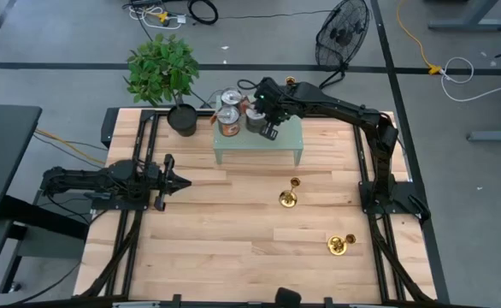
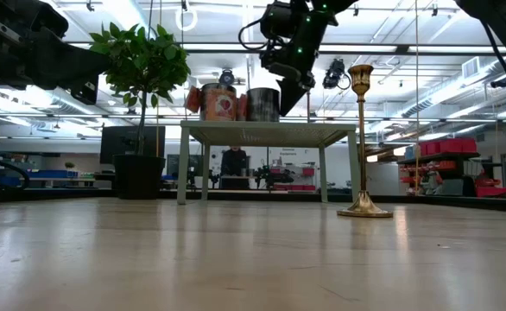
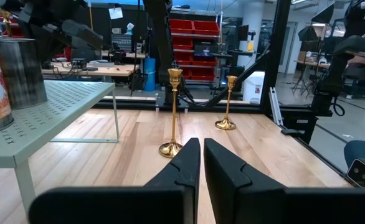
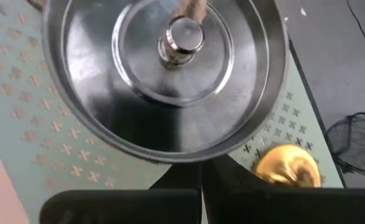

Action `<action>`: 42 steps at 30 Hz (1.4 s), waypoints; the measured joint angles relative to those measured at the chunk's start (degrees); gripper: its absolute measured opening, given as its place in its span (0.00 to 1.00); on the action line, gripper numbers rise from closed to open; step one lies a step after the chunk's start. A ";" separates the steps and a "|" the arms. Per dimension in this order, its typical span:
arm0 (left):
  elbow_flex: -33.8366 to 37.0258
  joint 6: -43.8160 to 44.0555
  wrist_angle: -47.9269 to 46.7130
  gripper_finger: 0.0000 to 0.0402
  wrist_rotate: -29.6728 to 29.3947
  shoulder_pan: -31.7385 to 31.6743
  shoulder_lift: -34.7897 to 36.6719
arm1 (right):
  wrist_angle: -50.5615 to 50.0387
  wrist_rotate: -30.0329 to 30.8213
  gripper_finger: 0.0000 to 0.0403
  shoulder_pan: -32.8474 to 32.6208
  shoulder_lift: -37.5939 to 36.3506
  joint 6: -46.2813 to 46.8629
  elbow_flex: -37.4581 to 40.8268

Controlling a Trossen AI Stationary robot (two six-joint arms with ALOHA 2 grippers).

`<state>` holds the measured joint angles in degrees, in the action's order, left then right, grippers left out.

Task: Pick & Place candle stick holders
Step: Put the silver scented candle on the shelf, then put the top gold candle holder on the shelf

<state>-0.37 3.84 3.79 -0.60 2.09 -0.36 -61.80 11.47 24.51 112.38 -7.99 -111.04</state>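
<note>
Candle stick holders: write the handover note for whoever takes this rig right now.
Right claw: shut, empty, above the green shelf by the silver-lidded tin.
Left claw: shut, empty, waiting at the table's left.
One candle stick holder stands on the shelf behind the tin.
Two more stand on the table, untouched; what is left depends on where they belong.

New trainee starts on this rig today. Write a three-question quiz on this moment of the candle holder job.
1. True or false: the left gripper holds a candle stick holder.
2. How many candle stick holders stand on the wooden table, off the green shelf?
3. The right gripper hovers over: A) plant B) silver-lidded tin C) fan

Key: 1 false, it is shut and empty. 2 two. 3 B.
</note>
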 joint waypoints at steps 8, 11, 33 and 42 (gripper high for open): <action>-0.01 -0.01 0.00 0.07 0.00 0.01 0.00 | 2.33 -0.82 0.00 0.00 0.00 -0.01 -0.02; 0.00 0.00 0.00 0.07 0.00 0.02 0.01 | 3.04 -2.64 0.00 0.00 0.00 -0.01 -0.01; 0.01 0.00 0.00 0.07 0.00 0.02 0.01 | 4.74 -3.53 0.00 -0.02 0.00 -0.04 -0.02; -0.01 0.00 -0.01 0.07 0.00 0.02 0.00 | 3.36 -3.46 0.00 -0.02 -3.82 -0.02 -0.02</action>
<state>-0.38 3.84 3.78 -0.60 2.11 -0.36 -58.44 8.01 24.49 108.56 -8.01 -111.07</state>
